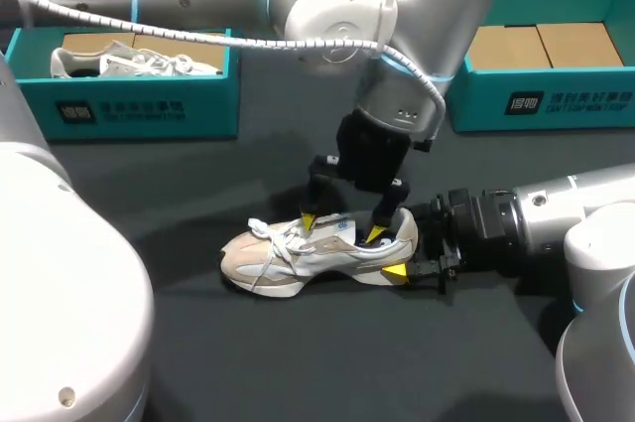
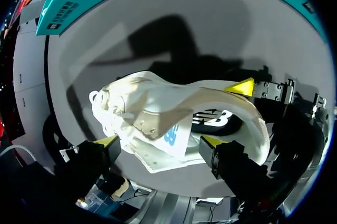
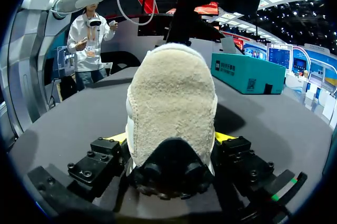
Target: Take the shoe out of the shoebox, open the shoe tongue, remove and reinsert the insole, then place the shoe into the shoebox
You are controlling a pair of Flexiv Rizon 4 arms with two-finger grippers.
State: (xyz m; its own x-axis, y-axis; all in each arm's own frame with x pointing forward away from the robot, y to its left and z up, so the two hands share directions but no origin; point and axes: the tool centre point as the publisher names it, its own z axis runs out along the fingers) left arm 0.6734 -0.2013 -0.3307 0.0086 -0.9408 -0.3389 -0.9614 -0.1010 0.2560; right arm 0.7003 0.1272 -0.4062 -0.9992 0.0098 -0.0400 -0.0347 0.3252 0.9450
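A beige and white sneaker (image 1: pixel 298 255) lies on its sole mid-table, toe to the left. My right gripper (image 1: pixel 402 255) comes in from the right and is shut on the shoe's heel. In the right wrist view the fuzzy heel (image 3: pixel 171 97) fills the space between the right gripper (image 3: pixel 171 138) fingers. My left gripper (image 1: pixel 342 228) hangs open just above the shoe's mouth, one yellow tip on each side. In the left wrist view a white flap with blue print (image 2: pixel 168 139) lies between the left gripper (image 2: pixel 158 142) fingers; tongue or insole, I cannot tell which.
A teal shoebox (image 1: pixel 149 109) at the back left holds another white shoe (image 1: pixel 129 65). A second teal shoebox (image 1: pixel 556 99) at the back right shows only its brown cardboard floor. Dark table surface surrounds the sneaker in front and to the left.
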